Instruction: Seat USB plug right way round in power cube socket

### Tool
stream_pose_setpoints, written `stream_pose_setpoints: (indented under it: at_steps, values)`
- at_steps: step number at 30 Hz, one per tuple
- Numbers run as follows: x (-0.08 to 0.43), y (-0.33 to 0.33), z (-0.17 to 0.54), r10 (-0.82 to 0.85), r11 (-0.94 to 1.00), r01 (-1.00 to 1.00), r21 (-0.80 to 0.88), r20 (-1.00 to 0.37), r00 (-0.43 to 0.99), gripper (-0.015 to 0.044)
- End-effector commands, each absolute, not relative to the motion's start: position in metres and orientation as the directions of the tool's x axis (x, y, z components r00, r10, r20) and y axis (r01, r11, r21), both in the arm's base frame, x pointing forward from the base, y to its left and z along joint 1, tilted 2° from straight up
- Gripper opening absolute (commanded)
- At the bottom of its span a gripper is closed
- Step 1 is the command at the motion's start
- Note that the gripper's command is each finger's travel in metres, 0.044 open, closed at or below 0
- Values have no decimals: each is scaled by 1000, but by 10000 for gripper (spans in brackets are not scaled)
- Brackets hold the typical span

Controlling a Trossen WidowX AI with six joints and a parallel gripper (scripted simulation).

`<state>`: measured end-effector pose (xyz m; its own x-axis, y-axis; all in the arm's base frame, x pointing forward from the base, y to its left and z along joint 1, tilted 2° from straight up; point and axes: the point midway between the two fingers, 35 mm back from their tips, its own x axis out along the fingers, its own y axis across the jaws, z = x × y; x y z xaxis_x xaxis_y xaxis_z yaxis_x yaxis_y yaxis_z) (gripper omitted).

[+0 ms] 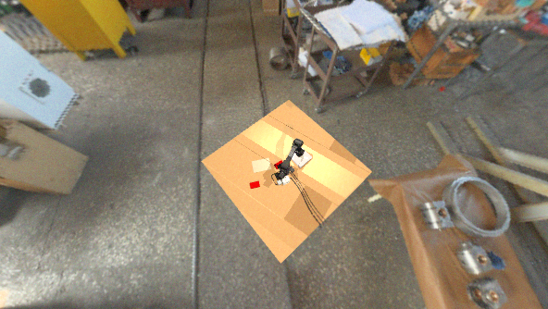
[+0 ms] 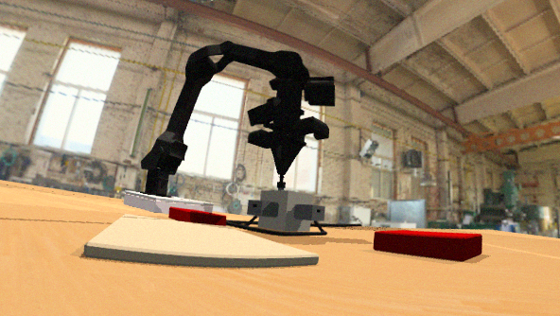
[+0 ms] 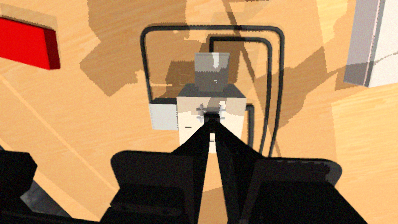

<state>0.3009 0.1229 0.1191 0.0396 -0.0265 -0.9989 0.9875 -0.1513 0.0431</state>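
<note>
The power cube (image 2: 285, 224) (image 3: 187, 114) is a pale grey block standing on the table. My gripper (image 2: 282, 175) (image 3: 212, 126) points straight down over its top, shut on the small black USB plug (image 2: 281, 184). The plug stands upright between the fingertips and the cube's top face. Its lower end meets the top in the exterior view; how deep it sits and which way round it is cannot be told. In the wrist view the fingertips cover most of the plug and the socket. In the top view the arm hides part of the cube.
Grey plugs (image 2: 318, 210) (image 3: 164, 117) (image 3: 211, 65) stick out of the cube's sides, with black cables looping around it. Red blocks (image 1: 255, 184) (image 2: 427, 245) (image 2: 195, 216) (image 3: 25, 42) and a cream board (image 1: 260, 165) (image 2: 189, 238) lie nearby. The arm's white base (image 1: 303, 160) (image 3: 385, 45) is behind.
</note>
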Motion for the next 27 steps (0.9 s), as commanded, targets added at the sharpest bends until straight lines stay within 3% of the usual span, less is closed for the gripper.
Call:
stream_pose_setpoints:
  at_steps: [1, 27]
  values:
    - [301, 122, 118, -31, -147, 988, 46, -999, 41, 0]
    - [302, 122, 115, -31, -147, 988, 46, -999, 41, 0]
